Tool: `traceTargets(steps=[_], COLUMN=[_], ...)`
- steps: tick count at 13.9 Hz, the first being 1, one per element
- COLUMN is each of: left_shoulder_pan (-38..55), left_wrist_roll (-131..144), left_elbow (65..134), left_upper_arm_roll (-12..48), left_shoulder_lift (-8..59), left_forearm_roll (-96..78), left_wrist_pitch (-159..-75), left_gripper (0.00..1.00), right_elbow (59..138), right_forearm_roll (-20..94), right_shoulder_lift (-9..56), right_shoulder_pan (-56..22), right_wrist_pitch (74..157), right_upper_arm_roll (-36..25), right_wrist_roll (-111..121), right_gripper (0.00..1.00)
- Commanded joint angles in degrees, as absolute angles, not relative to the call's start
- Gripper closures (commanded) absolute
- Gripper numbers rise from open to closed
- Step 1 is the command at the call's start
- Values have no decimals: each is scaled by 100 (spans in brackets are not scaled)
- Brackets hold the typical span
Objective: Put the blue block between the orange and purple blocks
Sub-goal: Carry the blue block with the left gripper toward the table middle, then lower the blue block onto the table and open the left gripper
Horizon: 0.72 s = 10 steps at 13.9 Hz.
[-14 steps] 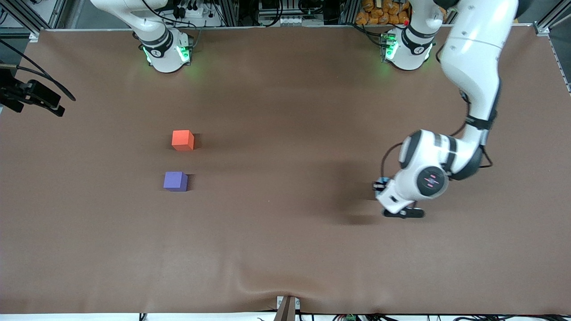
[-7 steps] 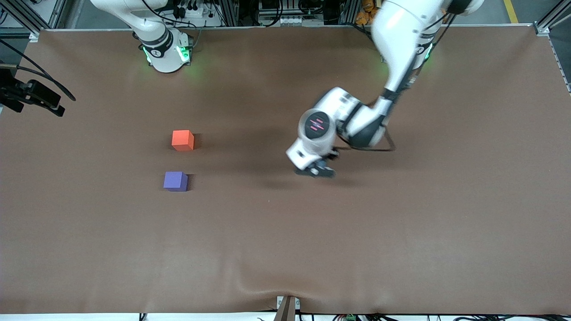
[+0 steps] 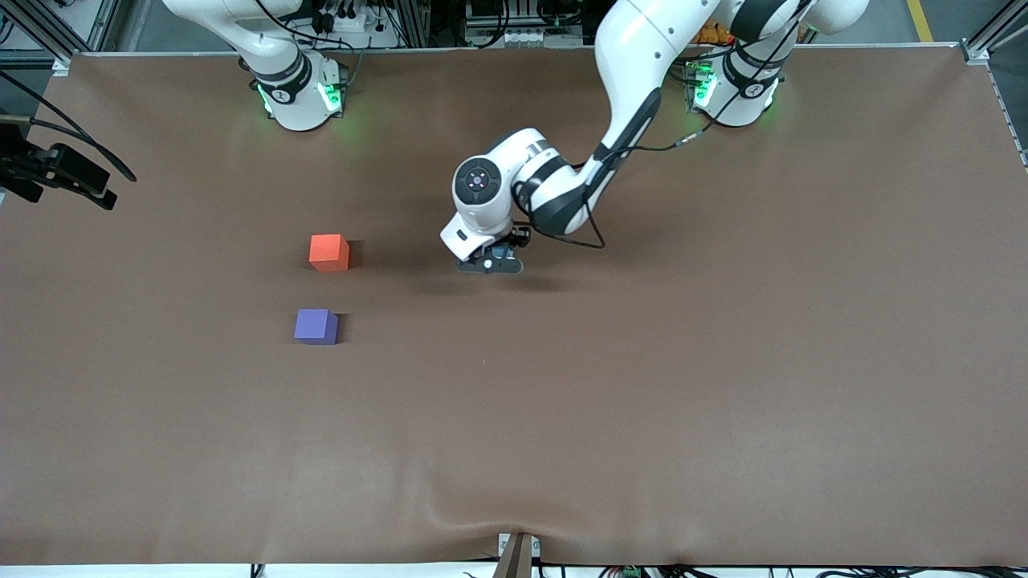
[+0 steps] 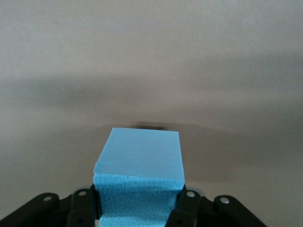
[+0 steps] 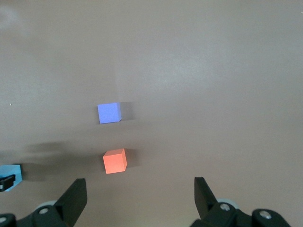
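Brown cloth covers the whole table (image 3: 723,401). Up in the air over the middle of it, the left gripper (image 3: 491,262) is squeezing the blue block (image 4: 140,170) tight between its two fingers (image 4: 189,204). The orange block (image 3: 329,252) sits on the cloth toward the right arm's end, with a small gap between it and the purple block (image 3: 316,327), which is nearer the front camera. The right gripper (image 5: 139,196) waits up high with its fingers spread wide, holding nothing.

That gap looks snug. If the blue block comes down a bit off, it could bump a cube and push it away. It could also land tilted and tip over.
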State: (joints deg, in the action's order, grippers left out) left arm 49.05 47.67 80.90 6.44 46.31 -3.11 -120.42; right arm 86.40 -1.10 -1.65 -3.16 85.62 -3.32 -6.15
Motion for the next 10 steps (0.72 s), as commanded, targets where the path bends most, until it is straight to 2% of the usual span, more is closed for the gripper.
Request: traceTargets(steps=[1,6,10], left_shoulder_pan=[5027,4843,4151], left_wrist_roll=[4738,4720,4588], left_elbow=[7910,7910,7980], left_upper_arm_roll=[528,326,114], left_shoulder_lift=[4834,4115,3219], left_forearm_roll=[-343,-255,-202], left_wrist_pitch=[-12312,-12296,-12113], left_gripper=[0,0,0], right_elbow=[8543,8526,8569], right_forearm_roll=[-123,-149,-158], right_shoulder_lift=[-132,61,298], right_shoulder_pan=[-272,-325,-719], right_wrist_pitch=[8499,8490,8394], right_upper_arm_roll=[-281,-264,-255], right_wrist_roll=[-554,-536,-536], right_gripper=[0,0,0])
